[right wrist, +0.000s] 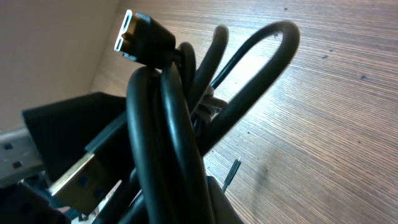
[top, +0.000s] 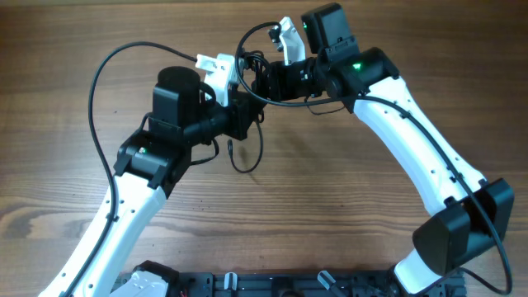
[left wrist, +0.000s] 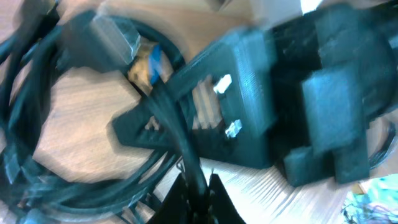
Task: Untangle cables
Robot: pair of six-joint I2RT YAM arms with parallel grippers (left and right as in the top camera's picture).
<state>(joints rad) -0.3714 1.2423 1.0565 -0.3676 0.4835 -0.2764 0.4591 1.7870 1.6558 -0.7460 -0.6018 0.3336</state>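
Observation:
The cables [top: 247, 169] are thin black cords, bunched in the air between my two grippers, with one loop hanging down over the wooden table [top: 330, 206]. My left gripper [top: 246, 111] is shut on a single strand, which shows pinched at the left gripper [left wrist: 196, 196] in the left wrist view. There the cables [left wrist: 37, 124] coil at the left. My right gripper [top: 264, 81] meets it from the right. In the right wrist view the right gripper [right wrist: 186, 205] is shut on a thick bunch of cables [right wrist: 168, 124]. A silver-tipped plug [right wrist: 127, 34] sticks up, and a gold plug [right wrist: 74, 177] lies lower left.
The left arm's thicker black wire [top: 95, 91] arcs over the table's left side. The right arm's white link [top: 421, 140] crosses the right half. A black rack [top: 272, 285] runs along the front edge.

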